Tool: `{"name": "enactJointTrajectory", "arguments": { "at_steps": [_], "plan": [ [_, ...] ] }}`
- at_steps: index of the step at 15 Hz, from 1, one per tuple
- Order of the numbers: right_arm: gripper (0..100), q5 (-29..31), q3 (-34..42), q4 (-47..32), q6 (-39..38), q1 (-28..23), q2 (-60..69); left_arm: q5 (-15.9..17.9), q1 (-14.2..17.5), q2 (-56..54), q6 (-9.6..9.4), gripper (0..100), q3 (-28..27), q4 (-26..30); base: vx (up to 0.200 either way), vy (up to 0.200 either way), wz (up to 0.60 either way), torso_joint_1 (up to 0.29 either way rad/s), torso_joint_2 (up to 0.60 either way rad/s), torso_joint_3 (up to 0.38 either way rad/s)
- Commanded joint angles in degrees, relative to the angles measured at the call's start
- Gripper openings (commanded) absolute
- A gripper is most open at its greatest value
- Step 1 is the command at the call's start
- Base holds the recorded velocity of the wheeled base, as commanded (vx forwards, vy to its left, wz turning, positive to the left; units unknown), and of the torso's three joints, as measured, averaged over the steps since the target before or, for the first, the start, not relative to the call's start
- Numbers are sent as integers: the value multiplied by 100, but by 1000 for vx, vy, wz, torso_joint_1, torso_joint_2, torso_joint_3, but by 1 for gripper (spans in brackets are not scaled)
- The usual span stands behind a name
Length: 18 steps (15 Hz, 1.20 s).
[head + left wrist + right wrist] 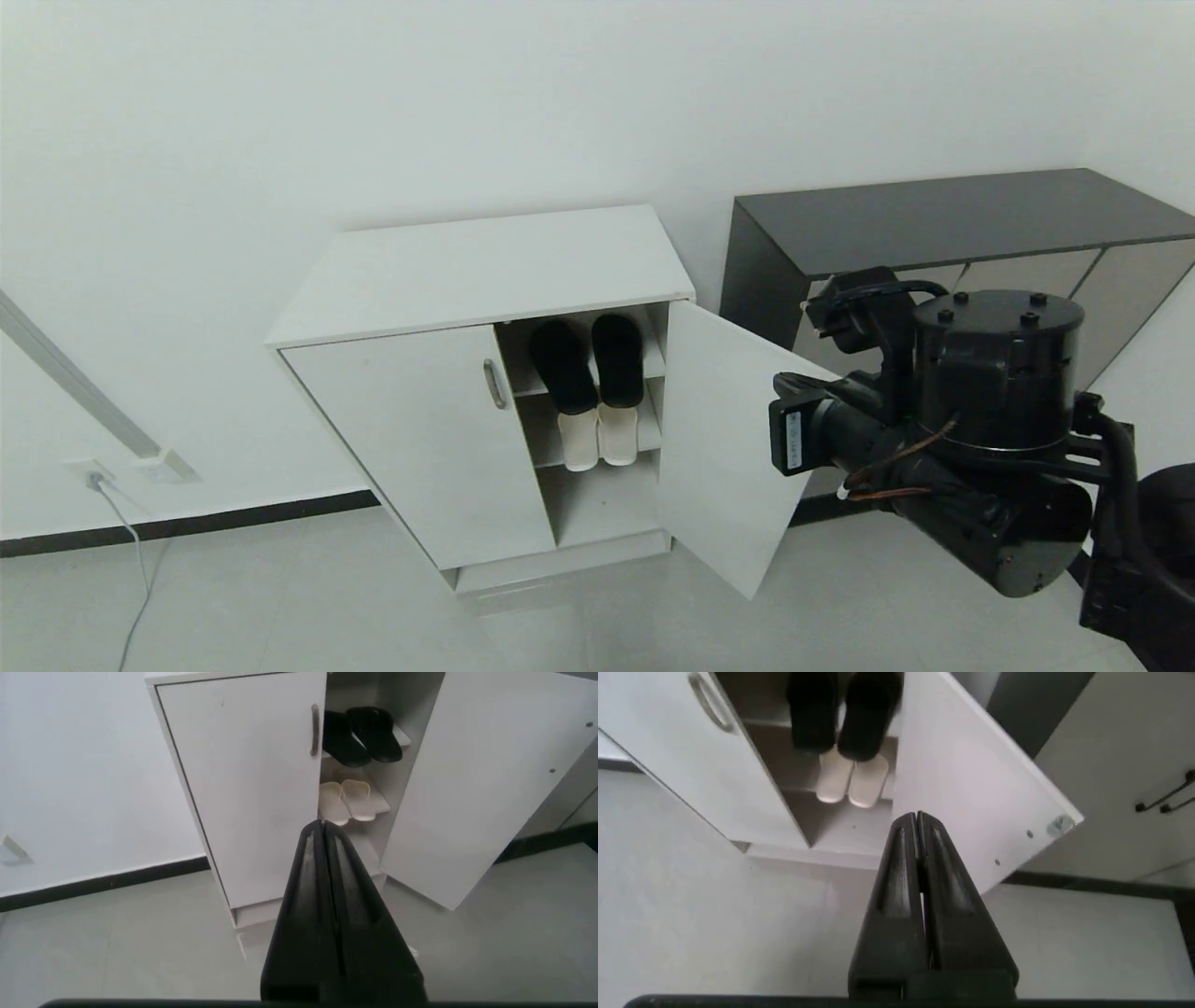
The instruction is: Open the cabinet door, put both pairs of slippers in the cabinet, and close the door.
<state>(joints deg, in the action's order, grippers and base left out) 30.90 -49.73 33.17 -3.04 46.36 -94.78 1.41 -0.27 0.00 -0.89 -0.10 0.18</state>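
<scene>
Both black slippers (564, 366) and white slippers (580, 444) lie front-to-back.

The cabinet (485, 271) before me is plain white, its handle (494, 384) silver-grey; inside, the black slippers (588, 359) sit above the cream-white slippers (597, 437); my left end effector (321, 829) and right end effector (918, 819) are black; the sideboard (934, 215) is dark grey; the floor (280, 597) pale grey, unpatterned.
</scene>
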Motion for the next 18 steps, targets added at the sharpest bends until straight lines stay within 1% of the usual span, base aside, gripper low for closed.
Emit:
{"name": "enactJointTrajectory", "arguments": {
  "at_steps": [1,2,4,8,11,18],
  "plan": [
    [0,-322,-195,-4,-22,-488,-181,-1,0,9,1,0,1,-1,0,0,0,0,0,0],
    [0,-744,-503,-56,-30,-945,-357,-1,0,0,1,0,1,-1,0,0,0,0,0,0],
    [0,-796,-1004,-179,-48,-1446,-840,-1,0,0,1,0,1,-1,0,0,0,0,0,0],
    [0,-1104,-1830,-232,-268,-2070,-1763,-1,0,0,10,0,1,-1,0,0,0,0,0,0],
    [0,-1113,-2199,-232,-268,-2272,-2220,-1,0,0,10,0,1,-1,0,0,0,0,0,0],
    [0,-1122,-2586,-232,-277,-2395,-2695,-1,0,0,10,0,1,-1,0,0,0,0,0,0]
  ]
}}
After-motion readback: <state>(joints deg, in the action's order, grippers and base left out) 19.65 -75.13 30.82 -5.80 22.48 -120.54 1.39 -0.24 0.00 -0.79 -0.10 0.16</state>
